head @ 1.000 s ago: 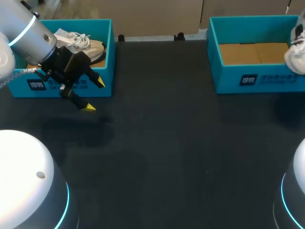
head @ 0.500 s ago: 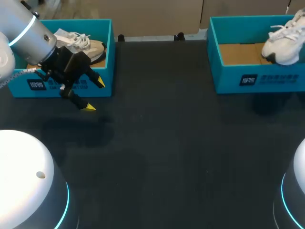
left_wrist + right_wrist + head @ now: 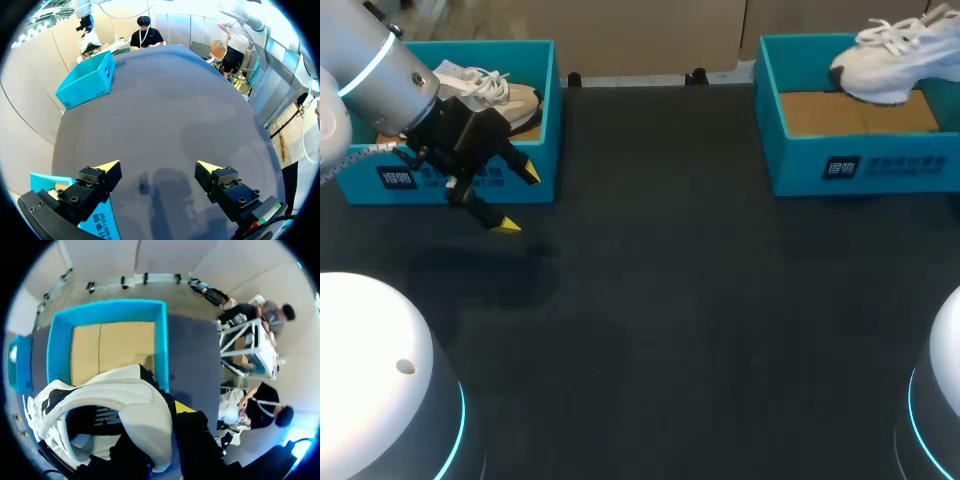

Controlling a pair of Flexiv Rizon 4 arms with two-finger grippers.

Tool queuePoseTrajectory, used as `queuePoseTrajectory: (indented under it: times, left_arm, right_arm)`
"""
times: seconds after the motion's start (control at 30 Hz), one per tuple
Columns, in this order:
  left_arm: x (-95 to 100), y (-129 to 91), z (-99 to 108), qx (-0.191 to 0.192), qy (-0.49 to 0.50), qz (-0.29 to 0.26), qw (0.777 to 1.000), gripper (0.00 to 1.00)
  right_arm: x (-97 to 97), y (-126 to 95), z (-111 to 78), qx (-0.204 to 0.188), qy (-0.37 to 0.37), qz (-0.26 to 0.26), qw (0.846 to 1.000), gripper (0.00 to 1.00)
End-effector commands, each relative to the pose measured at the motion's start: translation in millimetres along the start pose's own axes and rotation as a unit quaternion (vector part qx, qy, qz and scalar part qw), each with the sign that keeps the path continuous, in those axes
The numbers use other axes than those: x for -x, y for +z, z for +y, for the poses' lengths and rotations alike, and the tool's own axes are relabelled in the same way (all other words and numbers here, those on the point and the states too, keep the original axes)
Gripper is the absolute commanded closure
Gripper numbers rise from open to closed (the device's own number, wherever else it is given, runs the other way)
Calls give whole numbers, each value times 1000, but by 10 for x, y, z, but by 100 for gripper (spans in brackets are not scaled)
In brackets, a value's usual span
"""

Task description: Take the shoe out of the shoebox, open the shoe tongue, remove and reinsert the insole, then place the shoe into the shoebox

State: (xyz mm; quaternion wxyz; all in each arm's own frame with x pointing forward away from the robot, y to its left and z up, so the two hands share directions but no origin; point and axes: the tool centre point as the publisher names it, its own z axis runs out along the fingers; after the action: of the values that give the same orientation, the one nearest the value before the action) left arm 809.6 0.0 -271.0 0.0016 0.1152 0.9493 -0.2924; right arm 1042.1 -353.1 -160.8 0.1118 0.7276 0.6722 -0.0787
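Noted: right gripper (image 3: 160, 422) clenched on the heel of the white shoe (image 3: 886, 58). One yellow tip showed outside the heel; the other was hidden by the shoe. The shoe hung above the right shoebox (image 3: 800, 160), apparently clear of its cardboard floor, toe toward the table's middle. The left gripper (image 3: 517, 199) hung well apart from that box, across the table (image 3: 650, 300), fingers spread with nothing between them.

Step judged: placing the shoe into the box. To do it well, keep the toe inside the box's walls while lowering. Keep the sole level. Set it on the cardboard floor inside the box. The heel hold looked narrow, so swing slowly.
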Motion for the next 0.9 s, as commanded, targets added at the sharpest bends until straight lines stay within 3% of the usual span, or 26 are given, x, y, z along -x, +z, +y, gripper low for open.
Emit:
queuePoseTrajectory:
  times: [0.03,0.83,0.9]
  left_arm:
    - [-4,-2,1,1,0,0,1000,0]
    - [-4,-2,1,1,0,0,1000,0]
    - [-4,-2,1,1,0,0,1000,0]
  right_arm:
    - [-18,-29,-70,28,63,-1,998,100]
    - [-41,25,-84,24,66,-7,998,100]
    - [-87,63,-66,26,81,12,996,100]
